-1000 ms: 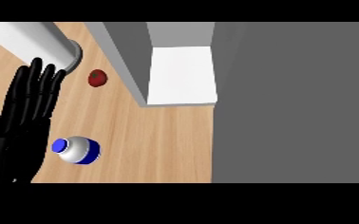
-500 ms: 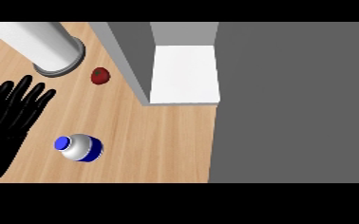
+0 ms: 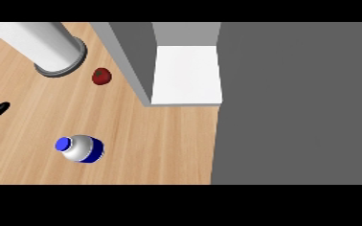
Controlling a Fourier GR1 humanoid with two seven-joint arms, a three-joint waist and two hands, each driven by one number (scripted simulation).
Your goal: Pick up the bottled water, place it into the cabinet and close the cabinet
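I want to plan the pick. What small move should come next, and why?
Probably bring the left hand back over the wooden counter toward the white bottle with the blue cap. Only a fingertip shows at the left edge, the right hand is out of view, and the bottle stands untouched, in front of the open cabinet with its white shelf.

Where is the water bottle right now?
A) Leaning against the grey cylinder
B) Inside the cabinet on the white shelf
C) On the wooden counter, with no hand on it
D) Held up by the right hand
C: the water bottle sits alone on the wooden counter, apart from the cabinet.
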